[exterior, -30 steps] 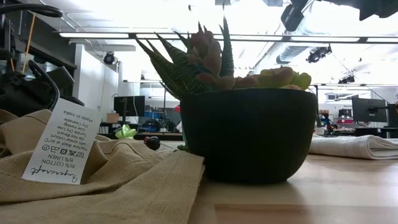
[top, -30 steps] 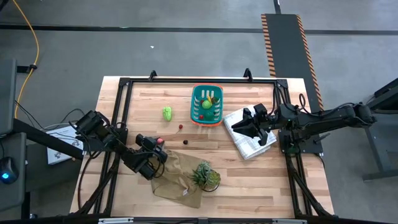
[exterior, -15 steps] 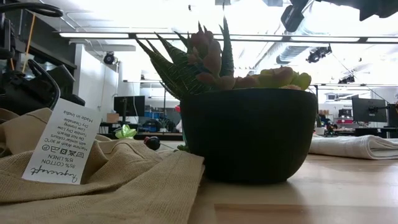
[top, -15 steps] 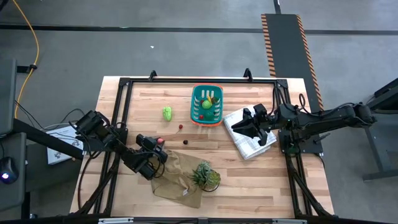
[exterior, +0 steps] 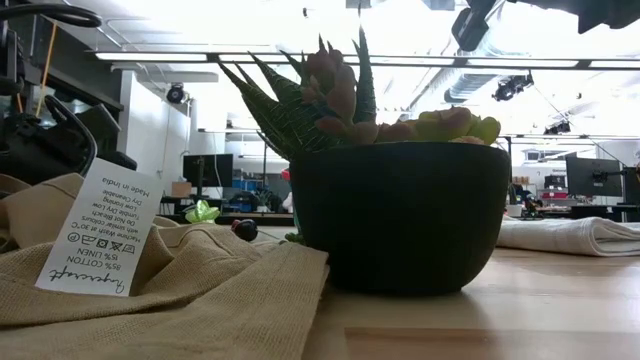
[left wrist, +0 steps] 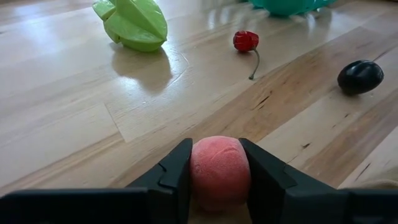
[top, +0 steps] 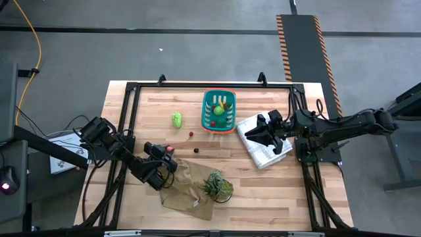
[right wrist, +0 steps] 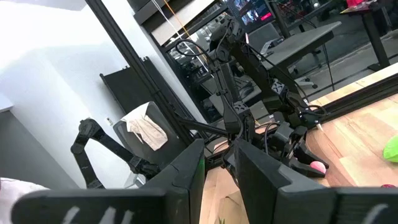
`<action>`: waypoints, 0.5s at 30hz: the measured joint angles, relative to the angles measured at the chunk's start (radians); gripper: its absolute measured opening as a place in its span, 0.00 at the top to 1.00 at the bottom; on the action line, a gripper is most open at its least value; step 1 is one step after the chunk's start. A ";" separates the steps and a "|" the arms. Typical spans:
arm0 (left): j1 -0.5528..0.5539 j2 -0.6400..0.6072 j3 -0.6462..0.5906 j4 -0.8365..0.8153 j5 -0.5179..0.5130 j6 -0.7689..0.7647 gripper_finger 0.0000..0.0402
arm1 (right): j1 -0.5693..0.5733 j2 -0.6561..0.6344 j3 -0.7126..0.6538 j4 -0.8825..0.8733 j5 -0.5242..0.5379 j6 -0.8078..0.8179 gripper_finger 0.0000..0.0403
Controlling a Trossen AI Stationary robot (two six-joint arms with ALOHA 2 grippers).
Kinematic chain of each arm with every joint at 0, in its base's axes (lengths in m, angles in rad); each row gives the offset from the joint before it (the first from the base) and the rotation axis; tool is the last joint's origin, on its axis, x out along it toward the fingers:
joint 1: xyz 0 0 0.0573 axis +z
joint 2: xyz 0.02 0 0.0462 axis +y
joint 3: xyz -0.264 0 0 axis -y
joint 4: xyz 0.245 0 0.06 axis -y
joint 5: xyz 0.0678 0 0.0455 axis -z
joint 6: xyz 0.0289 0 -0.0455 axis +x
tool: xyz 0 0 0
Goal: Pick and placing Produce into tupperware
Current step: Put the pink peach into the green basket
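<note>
My left tool (left wrist: 214,180) has just narrowed onto the pink-red ball (left wrist: 219,171); ready for basket (top: 218,110); right tool (top: 253,135) narrow, empty.

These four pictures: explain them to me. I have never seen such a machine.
It is a table with two robot arms. One camera looks down from above, one sits at table height, and one rides on each wrist. The left gripper is shut on a pink ball, near the tan cloth. The right gripper waits over the white cloth, holding nothing. On the wood lie a green piece, a cherry and a dark ball. The teal basket already holds some produce. The potted plant fills the table-height view.
</note>
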 joint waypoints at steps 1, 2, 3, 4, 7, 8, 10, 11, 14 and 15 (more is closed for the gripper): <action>0.000 0.000 0.000 0.001 0.000 0.000 0.74 | 0.000 0.000 0.000 0.000 0.000 0.000 0.80; 0.000 0.000 0.000 0.003 0.000 0.000 0.74 | 0.000 0.000 0.000 0.000 0.000 0.000 0.80; 0.000 0.000 0.000 0.004 0.000 0.000 0.73 | 0.000 0.000 0.000 0.000 0.000 -0.001 0.80; 0.000 0.000 0.000 0.004 0.000 0.000 0.72 | 0.000 0.000 0.000 0.000 0.000 -0.001 0.80; 0.000 0.000 0.000 0.006 0.000 0.000 0.72 | 0.000 0.000 0.000 0.000 0.000 -0.003 0.80; 0.000 0.000 0.000 0.006 0.000 0.000 0.73 | 0.000 0.000 0.000 0.000 0.000 -0.003 0.80; 0.000 0.000 0.000 0.006 0.000 0.000 0.74 | 0.000 0.000 0.000 0.000 0.000 -0.004 0.80; 0.000 0.000 0.000 0.007 0.000 0.000 0.74 | 0.000 0.000 0.000 0.000 0.000 -0.005 0.80; 0.000 0.000 0.000 0.009 0.000 0.000 0.74 | 0.000 0.000 0.000 0.000 0.000 -0.011 0.80; 0.000 0.000 0.000 0.009 0.000 0.000 0.73 | 0.000 0.000 0.000 0.000 0.000 -0.011 0.80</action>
